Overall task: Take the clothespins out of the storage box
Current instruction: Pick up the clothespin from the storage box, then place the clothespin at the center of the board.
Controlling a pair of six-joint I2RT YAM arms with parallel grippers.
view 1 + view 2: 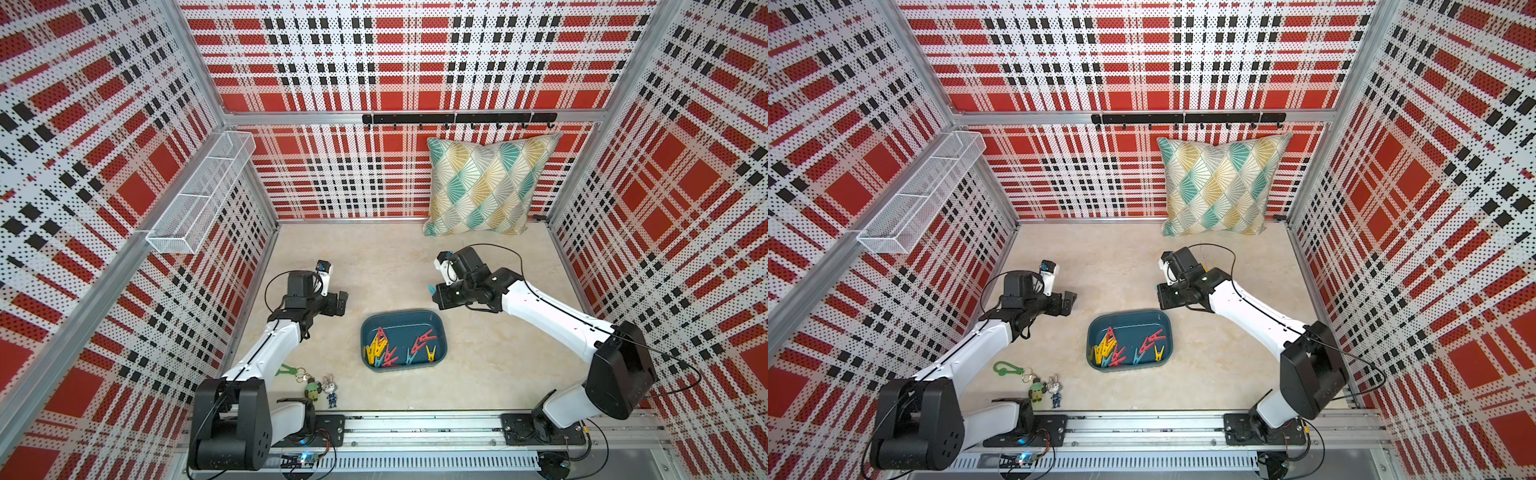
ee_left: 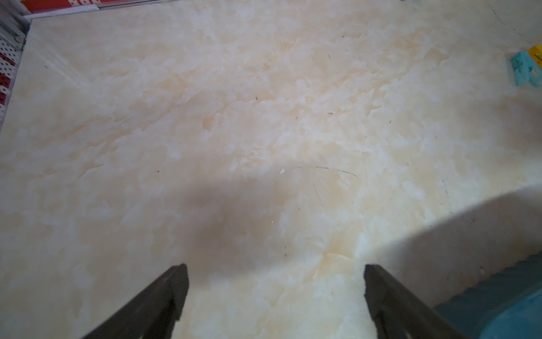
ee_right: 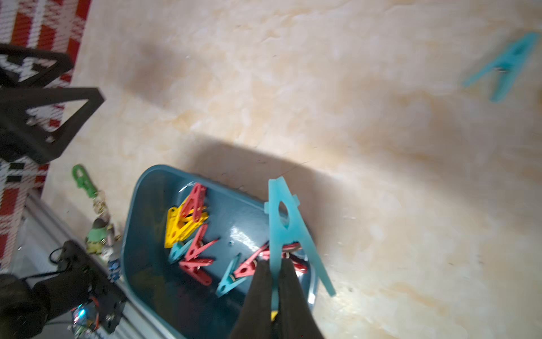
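Pinching one teal clothespin w/ right gripper, jaws pressed tight on it, up in the air just past the box, off its far-right corner. Holding left gripper w/ jaws spread wide, nothing btwn them, over bare table just off the box's far-left corner. In the box: other clothespins, yellow, red, teal, mostly heaped at the near end. On table, well apart from box: two loose clothespins, teal and yellow. Near the box's near-left side: green clip w/ small figurines.
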